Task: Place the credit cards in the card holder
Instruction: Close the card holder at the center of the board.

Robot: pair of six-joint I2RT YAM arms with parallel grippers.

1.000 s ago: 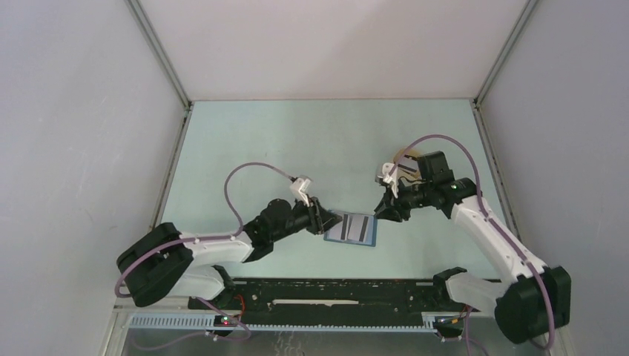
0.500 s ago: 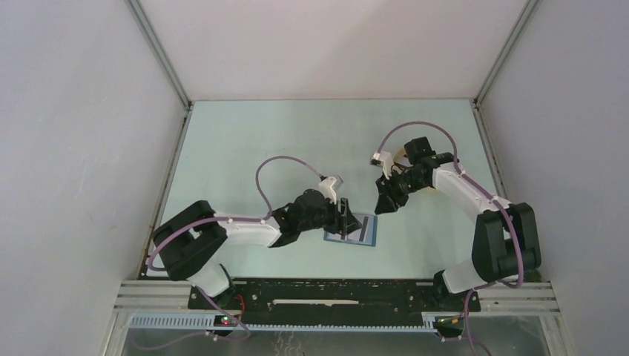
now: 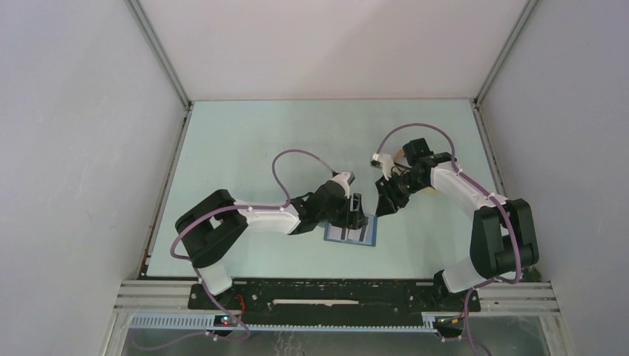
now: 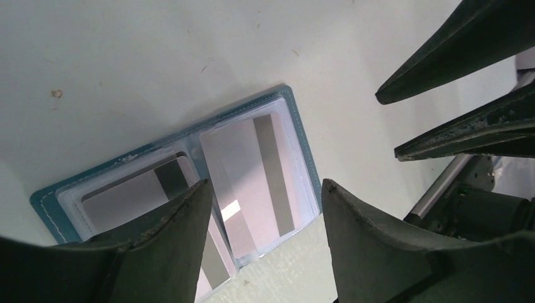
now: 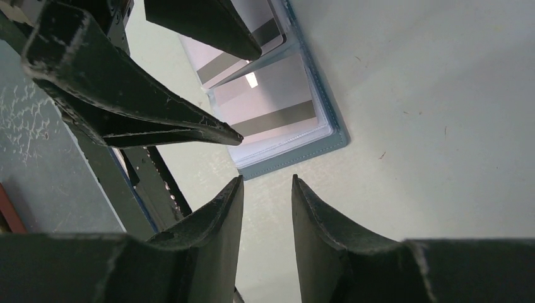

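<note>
Bases of my two arms sit at the near edge of the counter [image 3: 245, 141], the left arm [image 3: 259, 219] reaching in from the left and the right arm [image 3: 463, 189] bent in from the right. Just beyond the bases, near the middle of the counter, the card holder [image 3: 354, 234] lies opened flat, its blue border facing up around pale clear slots.

My left jaws hang over it, tips down, set wide apart with nothing between them. From that wrist I look between my two dark fingers [image 4: 158, 252] straight at the slots. The credit cards [image 4: 243, 158] show through the clear sleeves, one grey-striped card in each half. A further striped edge shows near my left finger, and I cannot tell whether it sits in a slot.

My right jaws hover just past the holder's far right corner, above bare counter, a narrow gap between the fingers [image 5: 202, 252] and nothing gripped. The two sets of tips are near each other but apart.

Farther back the pale green counter runs to the white walls.
</note>
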